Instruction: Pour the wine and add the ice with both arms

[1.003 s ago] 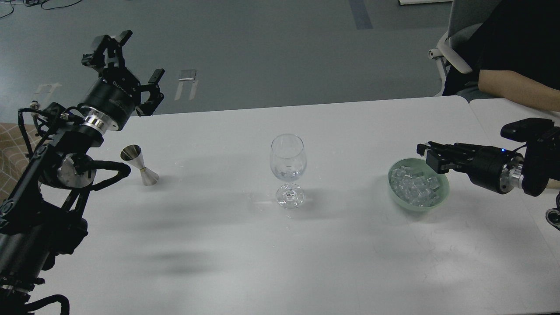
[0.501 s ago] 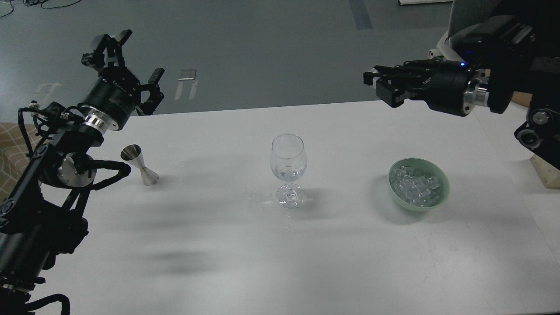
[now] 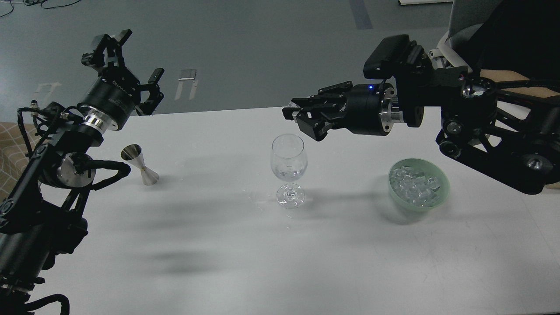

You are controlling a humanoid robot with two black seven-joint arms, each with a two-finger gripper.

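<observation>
A clear wine glass [image 3: 287, 162] stands at the table's middle with a little liquid in its bowl. A pale green bowl [image 3: 443, 192] to its right holds several clear ice cubes [image 3: 413, 186]. My right gripper [image 3: 301, 117] hovers just above and right of the glass rim. Its fingers are drawn together, with a small pale glint like an ice cube at the tips. My left gripper [image 3: 131, 61] is raised at the far left with its fingers spread and empty, above and behind a steel jigger [image 3: 140, 165].
The white table [image 3: 262, 262] ends at the far edge behind the glass, with grey floor beyond. A person in a chair [image 3: 503, 43] sits at the far right behind my right arm. A second table [image 3: 551, 210] adjoins on the right.
My right gripper rose out of the ice bowl, then swung left to just above the wine glass. My left arm, the glass, the jigger and the bowl have not moved.
</observation>
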